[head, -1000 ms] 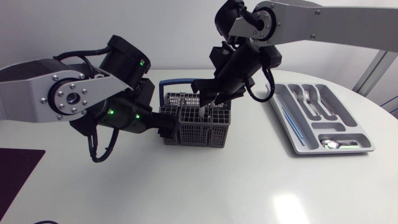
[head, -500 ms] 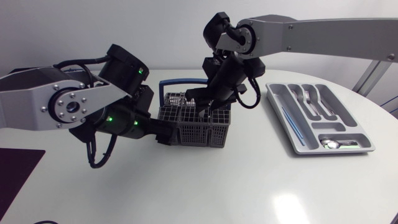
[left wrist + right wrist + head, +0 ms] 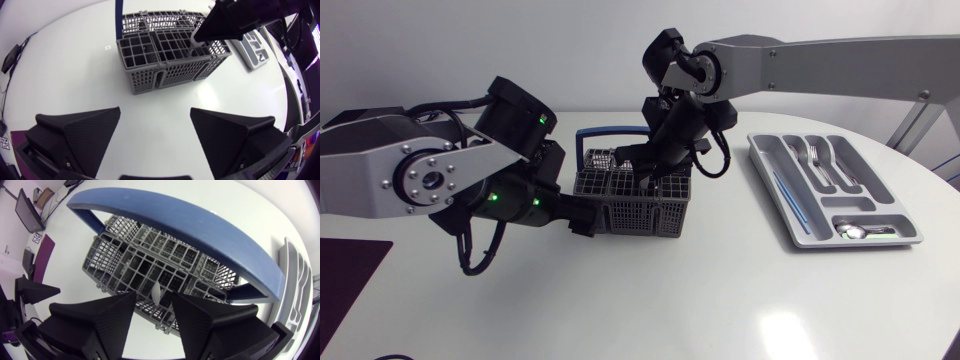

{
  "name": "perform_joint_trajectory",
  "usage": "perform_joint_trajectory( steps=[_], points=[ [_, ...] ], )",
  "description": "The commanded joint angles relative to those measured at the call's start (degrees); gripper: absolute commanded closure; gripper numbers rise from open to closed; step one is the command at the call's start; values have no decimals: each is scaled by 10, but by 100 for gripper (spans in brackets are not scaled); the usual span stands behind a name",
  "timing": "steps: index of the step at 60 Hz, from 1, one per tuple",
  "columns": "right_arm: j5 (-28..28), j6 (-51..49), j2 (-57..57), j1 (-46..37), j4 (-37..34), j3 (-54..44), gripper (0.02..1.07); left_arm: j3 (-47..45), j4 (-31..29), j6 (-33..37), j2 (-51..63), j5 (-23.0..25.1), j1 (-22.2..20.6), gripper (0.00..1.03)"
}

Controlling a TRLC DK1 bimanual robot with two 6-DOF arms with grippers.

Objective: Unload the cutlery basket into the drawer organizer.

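**Right jaws just above the basket, left jaws wide beside it**

The grey cutlery basket [image 3: 635, 200] stood on the white bench [image 3: 720, 300] near its middle, its blue handle [image 3: 180, 225] arched upright over the compartments; the drawer organizer [image 3: 912, 222] lay well apart from it, toward my right side, with forks [image 3: 815, 160] in its long compartments and a spoon [image 3: 855, 231] in the cross compartment at its near end.

My right arm came in over the organizer and bent down over the basket; my right jaws pointed into the basket's top, on the near side of the handle; they stood narrowly apart, astride a pale utensil tip [image 3: 157, 294] that rose from one cell; a gap showed on each side of that tip, so they were not clamped on it.

My left jaws were low at the basket's left end, spread wide and holding nothing; the basket sat just ahead of them, with bare bench between the two fingers.
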Motion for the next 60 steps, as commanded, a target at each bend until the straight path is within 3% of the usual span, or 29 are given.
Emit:
perform_joint_trajectory(
  steps=[1,12,22,29,60],
  points=[
    [5,18,18,6,8,13,57,-17,2,11,-9,4,4,5],
    [9,19,20,7,13,11,71,-20,3,11,-11,5,4,5],
    [9,19,23,8,12,9,72,-22,3,11,-11,5,2,5],
    [9,19,27,8,13,9,80,-24,4,11,-12,5,1,5],
    [14,18,34,3,23,8,91,-31,8,11,-16,5,-1,5]
  ],
)
